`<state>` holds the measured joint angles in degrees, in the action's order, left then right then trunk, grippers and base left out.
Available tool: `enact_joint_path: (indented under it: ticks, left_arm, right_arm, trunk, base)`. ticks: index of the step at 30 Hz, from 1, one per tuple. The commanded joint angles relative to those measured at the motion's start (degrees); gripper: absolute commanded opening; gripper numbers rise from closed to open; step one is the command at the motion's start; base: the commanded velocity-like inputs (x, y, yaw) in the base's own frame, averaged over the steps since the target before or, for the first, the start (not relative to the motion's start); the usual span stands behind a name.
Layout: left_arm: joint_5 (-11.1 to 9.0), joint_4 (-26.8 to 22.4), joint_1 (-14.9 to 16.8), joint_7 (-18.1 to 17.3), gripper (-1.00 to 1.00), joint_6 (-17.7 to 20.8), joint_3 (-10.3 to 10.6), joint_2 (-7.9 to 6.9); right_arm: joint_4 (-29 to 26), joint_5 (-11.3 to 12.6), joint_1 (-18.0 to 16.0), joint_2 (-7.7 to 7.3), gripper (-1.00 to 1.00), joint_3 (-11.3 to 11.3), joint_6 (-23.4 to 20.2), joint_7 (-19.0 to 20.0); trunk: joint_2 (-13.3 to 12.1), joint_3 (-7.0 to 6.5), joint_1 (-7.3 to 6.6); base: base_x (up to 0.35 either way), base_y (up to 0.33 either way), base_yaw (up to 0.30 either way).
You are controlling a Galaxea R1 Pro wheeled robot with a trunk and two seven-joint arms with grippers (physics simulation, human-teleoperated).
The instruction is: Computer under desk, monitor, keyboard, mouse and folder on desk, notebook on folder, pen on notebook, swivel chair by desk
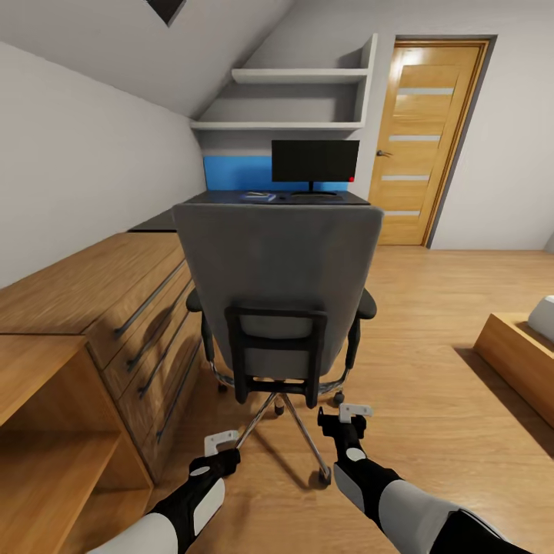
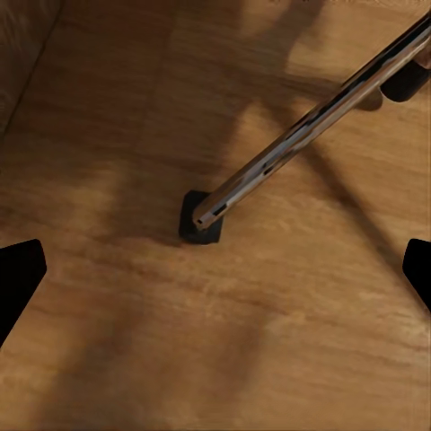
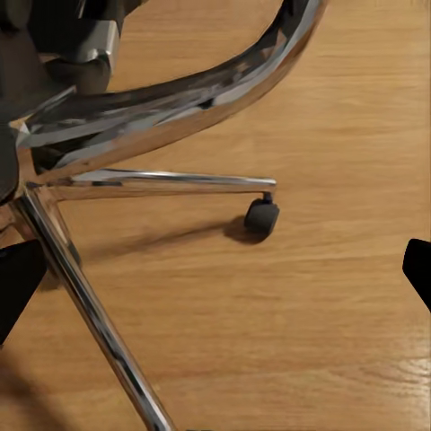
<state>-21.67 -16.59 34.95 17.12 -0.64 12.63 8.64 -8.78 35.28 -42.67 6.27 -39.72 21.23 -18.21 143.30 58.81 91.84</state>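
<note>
The grey swivel chair (image 1: 278, 285) stands with its back to me, in front of the black-topped desk (image 1: 208, 198). The black monitor (image 1: 315, 161) is upright on the desk, and a dark keyboard (image 1: 315, 197) lies at its foot. Left of them lies a flat bluish thing (image 1: 258, 196), too small to name. The chair hides the space under the desk, so the computer is hidden. My left gripper (image 1: 221, 441) (image 2: 215, 278) hangs open over the floor near a chair caster (image 2: 199, 221). My right gripper (image 1: 355, 412) (image 3: 215, 278) is open behind the chrome base (image 3: 171, 99), holding nothing.
A light wooden dresser (image 1: 115, 308) with long bar handles runs along the left wall. A wooden door (image 1: 427, 138) is at the back right, with wall shelves (image 1: 300, 77) above the desk. A low wooden bed frame (image 1: 519, 354) sits at the right. Wooden floor lies between chair and bed.
</note>
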Motion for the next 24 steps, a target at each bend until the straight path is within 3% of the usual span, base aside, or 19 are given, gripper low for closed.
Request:
enact_joint_path:
  ticks: [1, 24]
  left_arm:
    - [-0.5, 0.0, 0.0, 0.4, 1.0, -0.1, 0.5, -0.03]
    - [-0.5, -0.1, 0.0, 0.4, 1.0, -0.2, 0.6, -0.03]
  right_arm:
    - [0.0, 0.4, 0.0, 0.05, 1.0, -0.5, 0.4, -0.3]
    - [0.2, 0.4, 0.0, 0.3, 1.0, -0.4, 2.1, -0.4]
  trunk:
    - [0.0, -0.03, -0.01]
    - [0.0, -1.69, -0.01]
  base:
    - [0.0, 0.0, 0.0]
    - [0.0, 0.0, 0.0]
